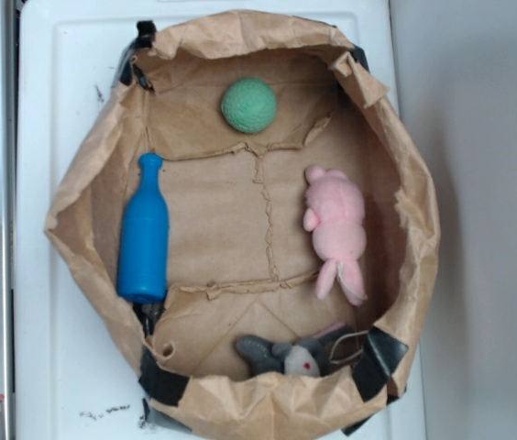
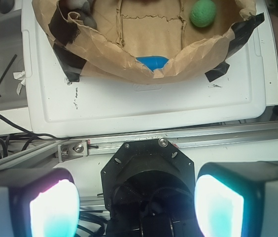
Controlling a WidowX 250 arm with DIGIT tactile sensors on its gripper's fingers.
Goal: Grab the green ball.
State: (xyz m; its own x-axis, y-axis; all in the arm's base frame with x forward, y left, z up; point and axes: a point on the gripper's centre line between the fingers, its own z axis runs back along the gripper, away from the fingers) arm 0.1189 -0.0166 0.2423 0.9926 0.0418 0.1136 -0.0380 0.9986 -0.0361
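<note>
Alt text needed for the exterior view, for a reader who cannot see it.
Top-down view of a brown paper bag opened into a tray on a white board. Inside it are a green ball at the top, a blue bottle left, a pink plush right and a grey plush at the bottom.

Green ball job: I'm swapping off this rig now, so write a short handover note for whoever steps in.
Gripper: open, holding nothing, back outside the paper bag above the rail, well away from the bag's contents.
Green ball: lying free on the bag's floor near the rim, far from the gripper, nothing touching it.
Also in the bag: blue bottle along one side, pink plush on the opposite side, grey plush at the end opposite the ball.
Done: nothing yet.
Left: reach over the bag rim, descend on the ball, close, lift.
</note>
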